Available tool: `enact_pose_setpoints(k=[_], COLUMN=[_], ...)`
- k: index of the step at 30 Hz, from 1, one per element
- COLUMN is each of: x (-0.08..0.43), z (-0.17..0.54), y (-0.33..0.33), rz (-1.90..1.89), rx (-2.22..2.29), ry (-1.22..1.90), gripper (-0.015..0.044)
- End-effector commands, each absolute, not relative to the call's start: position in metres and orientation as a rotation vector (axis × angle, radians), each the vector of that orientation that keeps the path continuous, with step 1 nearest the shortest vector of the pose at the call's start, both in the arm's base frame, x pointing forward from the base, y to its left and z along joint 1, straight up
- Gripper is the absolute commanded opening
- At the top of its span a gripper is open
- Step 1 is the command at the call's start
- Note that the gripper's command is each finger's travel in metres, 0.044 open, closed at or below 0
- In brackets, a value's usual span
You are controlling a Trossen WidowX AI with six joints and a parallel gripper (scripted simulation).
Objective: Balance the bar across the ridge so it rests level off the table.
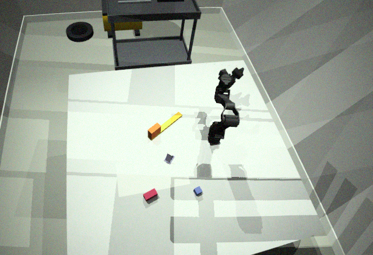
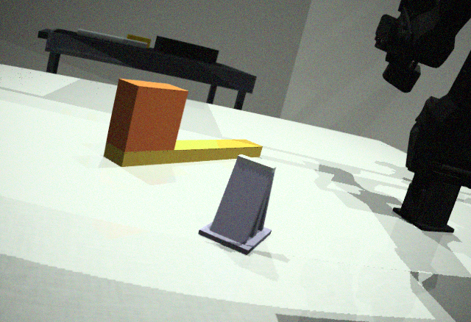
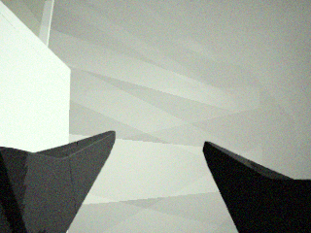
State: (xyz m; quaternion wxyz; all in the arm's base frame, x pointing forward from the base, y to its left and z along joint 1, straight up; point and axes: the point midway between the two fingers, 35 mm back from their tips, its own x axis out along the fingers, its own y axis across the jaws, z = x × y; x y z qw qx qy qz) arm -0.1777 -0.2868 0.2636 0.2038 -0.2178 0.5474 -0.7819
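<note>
A yellow bar (image 1: 171, 122) (image 2: 216, 152) lies flat on the white table. A tall orange block (image 1: 154, 131) (image 2: 154, 119) stands on one end of it, the end farther from the arm. The ridge (image 1: 169, 158) (image 2: 241, 201) is a grey-violet wedge on a square base. It stands upright apart from the bar, with nothing on its narrow top. My gripper (image 1: 231, 73) (image 3: 159, 141) is open and empty, raised above the table well to the right of and behind the bar in the top view. In the wrist view neither bar nor ridge shows.
A red block (image 1: 150, 194) and a small blue cube (image 1: 197, 190) lie on the table in front of the ridge in the top view. A dark cart (image 1: 153, 15) (image 2: 151, 62) stands beyond the table's back edge, with a black ring (image 1: 70, 36) on the floor to its left.
</note>
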Motion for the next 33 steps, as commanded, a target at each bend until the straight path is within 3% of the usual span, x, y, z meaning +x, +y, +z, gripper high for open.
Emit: enact_pose_setpoints(k=[1,4,33], x=[-0.177,-0.169,-0.02], z=[0.263,0.262,0.231], y=[-0.288,-0.299,-0.392], rz=[-2.18,-2.163,-1.816], rx=[-0.607,-0.591,-0.144], ry=[1.522,1.445,0.737], gripper=[0.0374,0.0315,0.0315])
